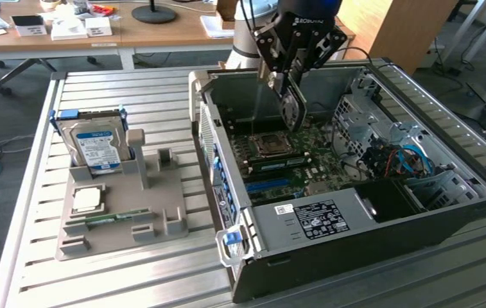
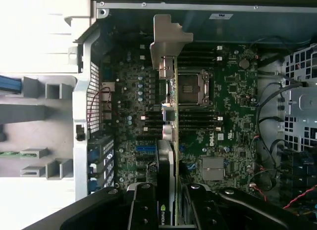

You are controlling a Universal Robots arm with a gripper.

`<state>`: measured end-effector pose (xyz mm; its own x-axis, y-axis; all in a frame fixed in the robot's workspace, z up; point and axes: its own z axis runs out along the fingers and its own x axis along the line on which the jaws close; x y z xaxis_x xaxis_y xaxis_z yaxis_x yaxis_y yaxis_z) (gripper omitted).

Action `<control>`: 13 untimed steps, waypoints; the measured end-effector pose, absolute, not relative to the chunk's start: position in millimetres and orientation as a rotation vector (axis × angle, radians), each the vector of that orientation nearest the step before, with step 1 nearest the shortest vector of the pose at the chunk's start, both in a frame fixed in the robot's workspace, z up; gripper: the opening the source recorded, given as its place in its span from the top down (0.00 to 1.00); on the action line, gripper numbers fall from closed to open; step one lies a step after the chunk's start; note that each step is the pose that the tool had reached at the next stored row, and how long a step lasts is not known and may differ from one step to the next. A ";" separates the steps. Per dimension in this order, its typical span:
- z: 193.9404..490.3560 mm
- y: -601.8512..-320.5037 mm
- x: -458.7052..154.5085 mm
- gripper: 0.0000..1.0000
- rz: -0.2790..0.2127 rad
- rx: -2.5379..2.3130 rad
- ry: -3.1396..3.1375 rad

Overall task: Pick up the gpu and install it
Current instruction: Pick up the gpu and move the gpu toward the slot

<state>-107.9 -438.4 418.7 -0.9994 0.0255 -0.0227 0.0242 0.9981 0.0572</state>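
gpu (image 1: pixel 293 106): grasped edge-on by the gripper (image 1: pixel 289 82), fingers clenched against both flat faces, hanging upright with its long side pointing down. Held inside the open top of the computer case (image 1: pixel 448 212), above the motherboard (image 1: pixel 316 151) and apart from it, not seated in any slot. In the exterior view, sits at about 1 o'clock from the CPU socket (image 1: pixel 270 144), close to the case's far wall.

Through the wrist camera, shows as a thin green edge, silver bracket (image 2: pixel 168 39) at the end away from the black fingers (image 2: pixel 143 207), running just beside the socket and across the dark memory slots (image 2: pixel 198 123).

Inside the case at 6 o'clock in the exterior view: a grey power supply (image 1: pixel 311 218) with a black label.

At 9 o'clock from the case, on the slatted table (image 1: pixel 140 282): a grey holder tray (image 1: pixel 127 192). At the tray's 11 o'clock, a blue-labelled hard drive (image 1: pixel 95 149) standing upright. Toward its 7 o'clock, a narrow green RAM stick (image 1: pixel 110 219) lying flat, with a square silver chip (image 1: pixel 86 199) just beside it at 11 o'clock.
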 end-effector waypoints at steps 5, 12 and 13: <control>418.7 -438.5 -99.1 0.73 0.089 0.038 3.117; 418.7 -438.5 -84.7 0.73 0.089 0.038 3.117; 418.7 -438.5 -82.7 0.73 0.089 0.038 3.117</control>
<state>-82.7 -438.5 418.7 -0.9994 0.0250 -0.0227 0.0236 0.9981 0.0576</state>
